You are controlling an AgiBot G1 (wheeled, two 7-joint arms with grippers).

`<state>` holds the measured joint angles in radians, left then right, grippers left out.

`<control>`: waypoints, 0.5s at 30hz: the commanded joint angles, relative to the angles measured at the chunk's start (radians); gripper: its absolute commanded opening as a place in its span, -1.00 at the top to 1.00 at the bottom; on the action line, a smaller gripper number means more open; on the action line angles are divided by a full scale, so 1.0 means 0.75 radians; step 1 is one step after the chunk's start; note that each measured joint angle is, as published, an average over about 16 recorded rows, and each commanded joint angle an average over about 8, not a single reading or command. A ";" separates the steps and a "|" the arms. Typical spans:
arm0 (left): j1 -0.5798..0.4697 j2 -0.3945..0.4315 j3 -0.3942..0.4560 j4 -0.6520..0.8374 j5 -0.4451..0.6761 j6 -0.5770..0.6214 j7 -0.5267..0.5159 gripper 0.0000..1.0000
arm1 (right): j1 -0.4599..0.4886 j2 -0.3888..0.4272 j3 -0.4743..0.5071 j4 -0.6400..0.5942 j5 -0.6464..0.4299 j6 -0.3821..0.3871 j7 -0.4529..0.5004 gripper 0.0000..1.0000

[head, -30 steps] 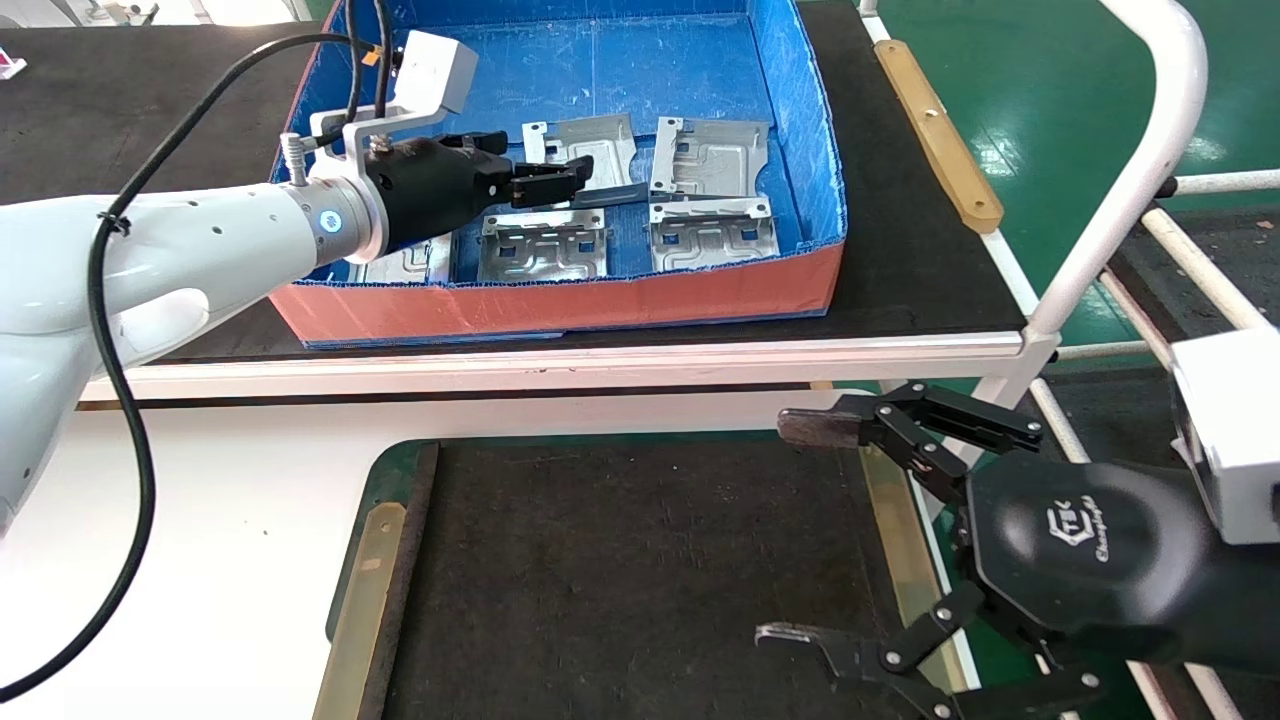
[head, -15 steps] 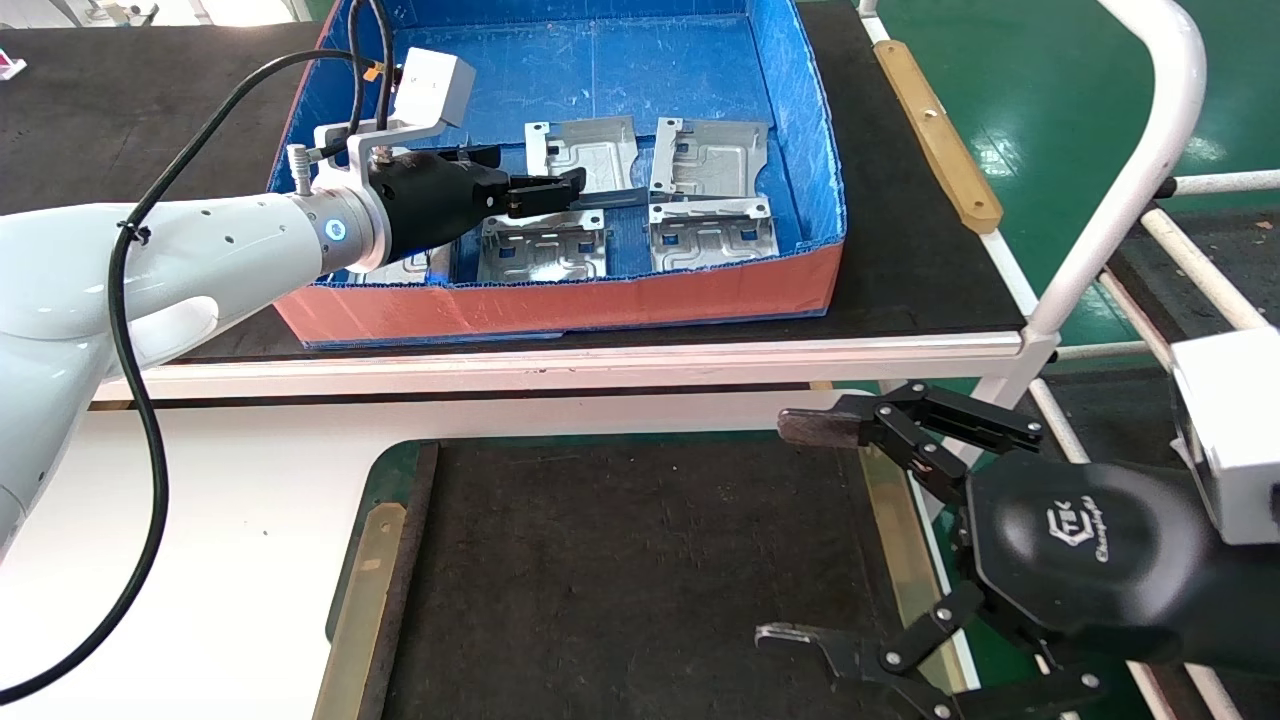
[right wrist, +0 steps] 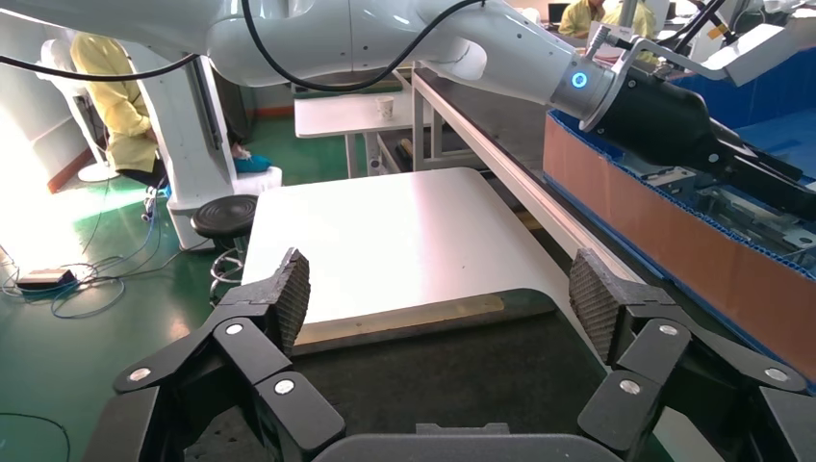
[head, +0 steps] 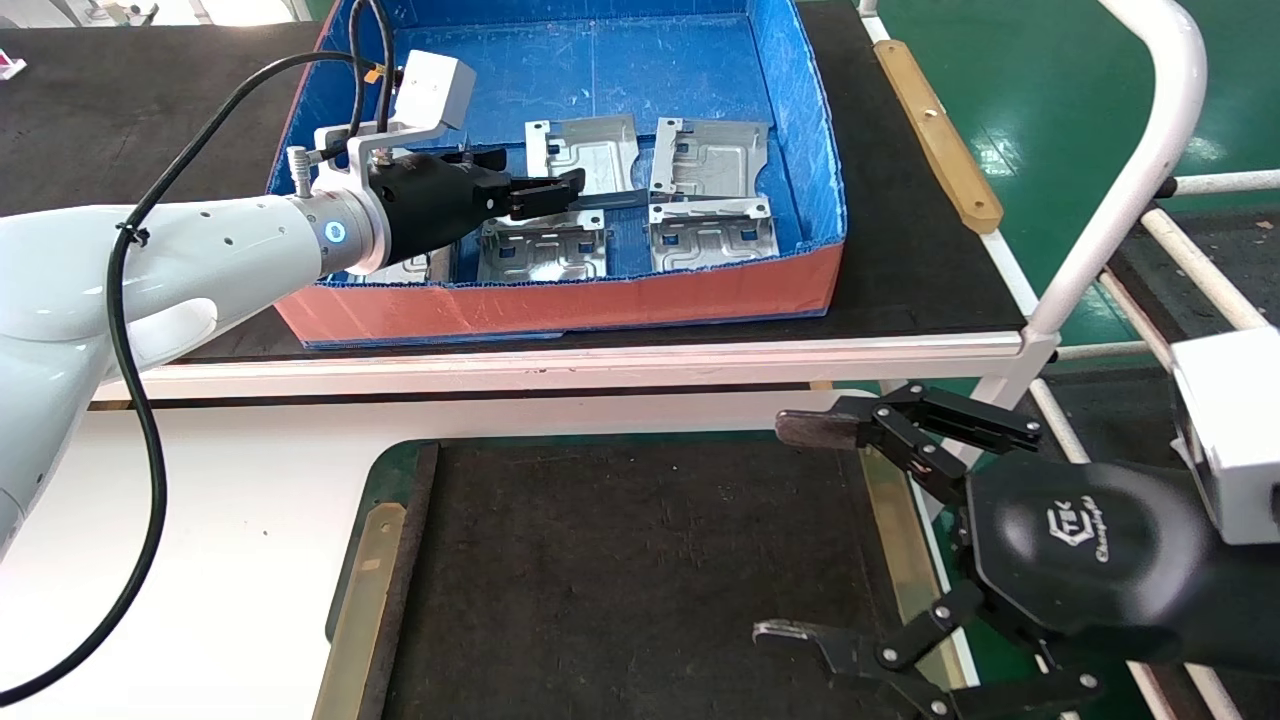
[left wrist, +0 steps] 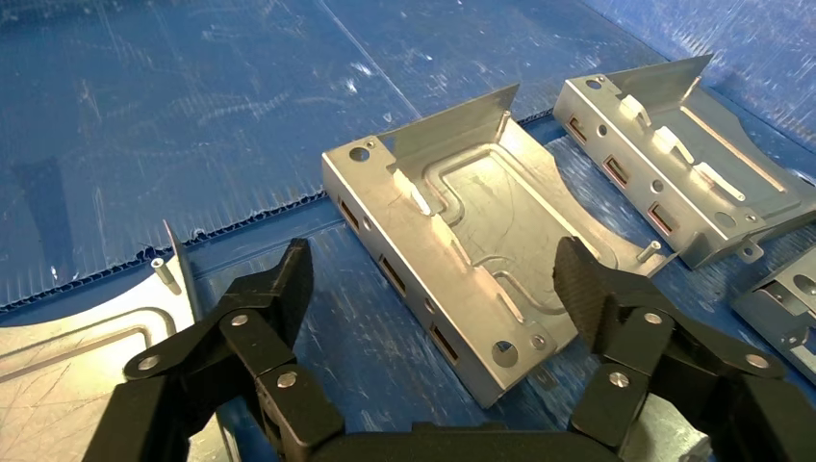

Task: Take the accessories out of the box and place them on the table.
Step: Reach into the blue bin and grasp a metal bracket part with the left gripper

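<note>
The blue box (head: 800,120) with orange-red outer walls stands on the far bench. Several silver plates lie in it, among them a back-middle (head: 585,150), a back-right (head: 712,155), a front-middle (head: 545,250) and a front-right plate (head: 712,238). My left gripper (head: 545,185) is inside the box, open and empty. In the left wrist view it (left wrist: 433,289) straddles the near corner of one plate (left wrist: 462,241) without touching it, and another plate (left wrist: 674,183) lies beyond. My right gripper (head: 788,530) is open and empty over the right edge of the table's dark mat (head: 640,560), as the right wrist view (right wrist: 441,289) also shows.
The table's white top (head: 220,520) stretches out at the near left, and tan strips (head: 365,590) flank the mat. The black-matted bench (head: 900,250) has a white front rail. A white tube frame (head: 1130,170) rises at the right. A plate (head: 405,268) is half hidden under my left arm.
My left gripper has drawn back a little to the left and dropped slightly inside the box, still open. The right arm has not moved.
</note>
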<state>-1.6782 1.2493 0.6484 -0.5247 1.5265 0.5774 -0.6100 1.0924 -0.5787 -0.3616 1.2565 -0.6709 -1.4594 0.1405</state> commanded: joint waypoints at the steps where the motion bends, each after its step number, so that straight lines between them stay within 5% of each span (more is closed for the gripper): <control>1: 0.000 0.000 0.000 -0.001 0.000 0.001 0.001 1.00 | 0.000 0.000 0.000 0.000 0.000 0.000 0.000 1.00; 15: 0.001 -0.001 -0.001 -0.004 -0.003 0.004 0.003 1.00 | 0.000 0.000 0.000 0.000 0.000 0.000 0.000 1.00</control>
<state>-1.6773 1.2485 0.6477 -0.5274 1.5245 0.5803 -0.6078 1.0924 -0.5787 -0.3616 1.2565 -0.6709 -1.4594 0.1405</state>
